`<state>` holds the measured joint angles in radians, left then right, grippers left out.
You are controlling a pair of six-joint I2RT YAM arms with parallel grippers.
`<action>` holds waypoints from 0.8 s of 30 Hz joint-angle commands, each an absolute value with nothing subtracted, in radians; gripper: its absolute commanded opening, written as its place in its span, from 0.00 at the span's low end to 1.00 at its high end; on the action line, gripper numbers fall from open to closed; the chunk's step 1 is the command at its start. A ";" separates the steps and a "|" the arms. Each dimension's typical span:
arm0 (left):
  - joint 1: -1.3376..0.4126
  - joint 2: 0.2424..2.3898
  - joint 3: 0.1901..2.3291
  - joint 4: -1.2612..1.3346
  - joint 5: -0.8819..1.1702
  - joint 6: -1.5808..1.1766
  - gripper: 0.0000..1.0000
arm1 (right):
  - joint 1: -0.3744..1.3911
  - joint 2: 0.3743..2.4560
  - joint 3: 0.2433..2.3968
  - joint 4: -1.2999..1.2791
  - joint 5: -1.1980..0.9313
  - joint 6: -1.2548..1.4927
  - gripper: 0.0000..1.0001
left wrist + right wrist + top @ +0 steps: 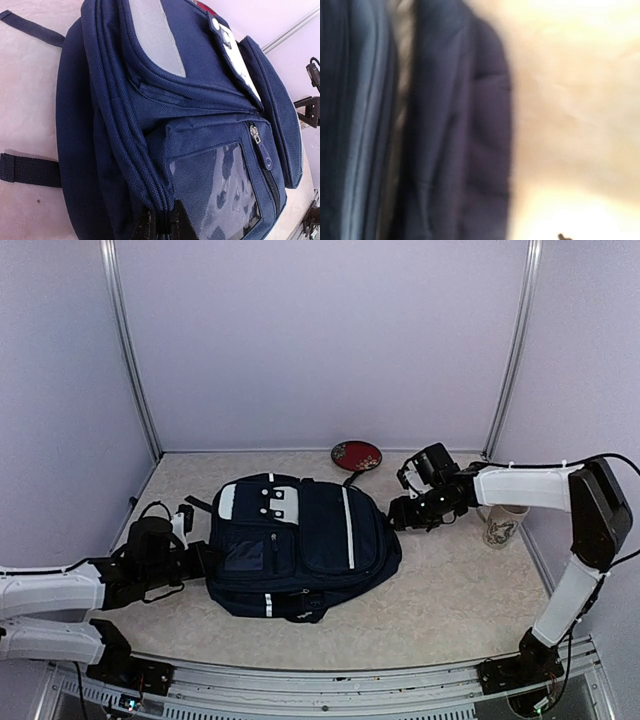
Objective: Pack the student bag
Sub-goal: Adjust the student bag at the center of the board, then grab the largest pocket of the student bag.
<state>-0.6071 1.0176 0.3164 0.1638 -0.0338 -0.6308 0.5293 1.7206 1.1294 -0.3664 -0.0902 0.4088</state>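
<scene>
Student bag (300, 545), white slotted patch (272, 502), on table (450, 580)

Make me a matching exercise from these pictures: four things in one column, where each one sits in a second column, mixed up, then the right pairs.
Things
1. backpack
2. red dish
3. cup
4. left gripper

Places
A. on the far right side
B. clamped on the backpack's left edge
C. in the middle, lying flat
D. at the back, behind the backpack

Pairs: 1-C, 2-D, 3-A, 4-B
</scene>
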 commanded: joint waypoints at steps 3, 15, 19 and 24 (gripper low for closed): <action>-0.760 0.765 0.205 0.029 -0.176 -0.851 0.00 | 0.515 1.478 1.069 -0.468 0.024 0.445 0.64; -1.020 1.003 0.399 0.069 -0.490 -0.892 0.00 | 0.982 1.357 0.918 -0.332 0.107 0.794 0.47; -1.013 1.067 0.417 0.154 -0.474 -0.855 0.00 | 1.094 1.439 0.921 -0.277 0.035 0.840 0.48; -0.934 1.163 0.465 0.222 -0.386 -0.804 0.00 | 1.155 1.572 0.921 -0.269 -0.012 0.847 0.51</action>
<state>-0.9802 1.1072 0.3923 0.0868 -0.4702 -0.8711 1.1305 1.4956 0.9161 -0.2882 0.0265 0.8074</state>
